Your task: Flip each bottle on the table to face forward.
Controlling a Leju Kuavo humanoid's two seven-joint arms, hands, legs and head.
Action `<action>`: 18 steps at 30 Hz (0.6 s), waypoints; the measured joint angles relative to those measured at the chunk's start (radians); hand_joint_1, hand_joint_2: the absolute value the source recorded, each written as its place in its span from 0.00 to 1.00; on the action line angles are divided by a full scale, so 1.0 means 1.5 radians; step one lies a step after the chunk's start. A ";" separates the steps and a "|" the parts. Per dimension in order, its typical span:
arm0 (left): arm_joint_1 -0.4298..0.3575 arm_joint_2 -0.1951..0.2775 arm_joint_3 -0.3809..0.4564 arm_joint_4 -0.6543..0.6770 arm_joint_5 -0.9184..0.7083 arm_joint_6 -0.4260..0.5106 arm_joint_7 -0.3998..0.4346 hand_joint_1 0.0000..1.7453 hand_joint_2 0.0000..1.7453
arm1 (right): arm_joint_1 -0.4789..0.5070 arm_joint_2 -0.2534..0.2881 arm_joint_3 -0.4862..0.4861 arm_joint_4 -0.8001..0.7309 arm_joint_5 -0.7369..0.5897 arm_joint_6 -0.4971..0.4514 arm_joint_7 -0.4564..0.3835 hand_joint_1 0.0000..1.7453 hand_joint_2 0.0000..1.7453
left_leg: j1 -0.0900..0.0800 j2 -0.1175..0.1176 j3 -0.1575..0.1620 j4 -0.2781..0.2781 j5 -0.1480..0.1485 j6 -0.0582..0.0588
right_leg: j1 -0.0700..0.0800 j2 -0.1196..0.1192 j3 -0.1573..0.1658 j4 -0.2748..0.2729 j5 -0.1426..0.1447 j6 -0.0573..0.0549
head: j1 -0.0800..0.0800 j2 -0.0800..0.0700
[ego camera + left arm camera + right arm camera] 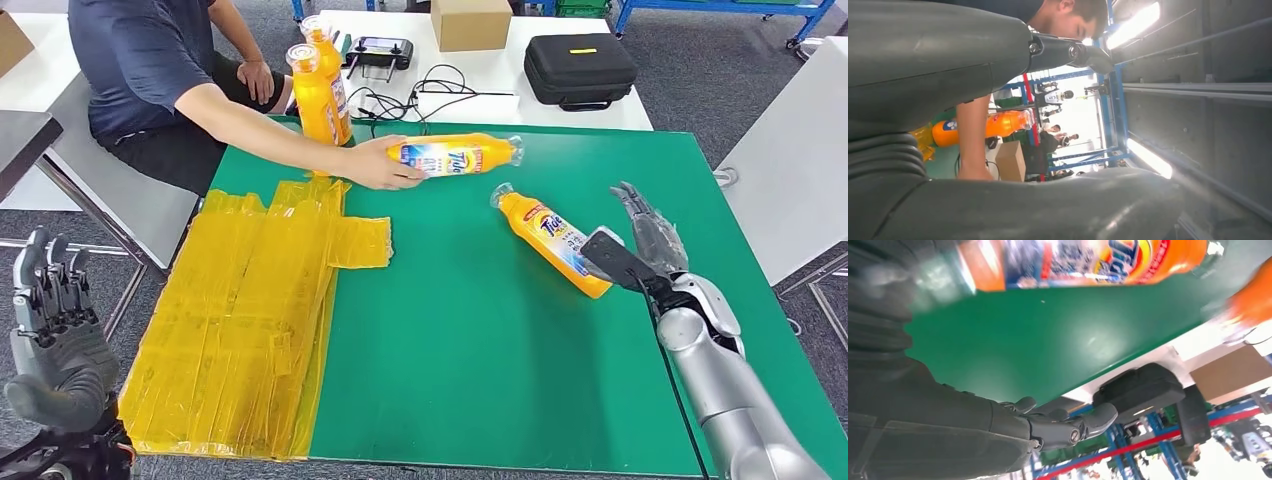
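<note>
Off the table's (480,400) left edge, the left hand (55,320) hangs empty, fingers loosely apart. Yellow film sheets (240,320) cover the left side. Four orange bottles: two upright (318,95) at the far edge, one held in a person's hand (375,165), one lying (553,238) beside the spread, empty right hand (640,235). Close up, the right wrist view blurs that bottle's label (1088,260).

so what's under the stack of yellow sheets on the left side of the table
The green table mat runs up to the yellow sheets and shows at their edges, so it likely continues beneath. Whatever else lies under them is covered and cannot be seen.
</note>
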 joint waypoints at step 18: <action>-0.020 0.001 -0.007 0.002 0.017 0.004 0.000 0.00 0.00 | 0.016 0.012 0.054 -0.072 0.166 -0.069 0.152 0.00 1.00 | 0.000 0.001 0.001 0.000 0.000 0.000 | -0.001 0.002 0.000 0.000 0.000 0.000 | 0.000 0.000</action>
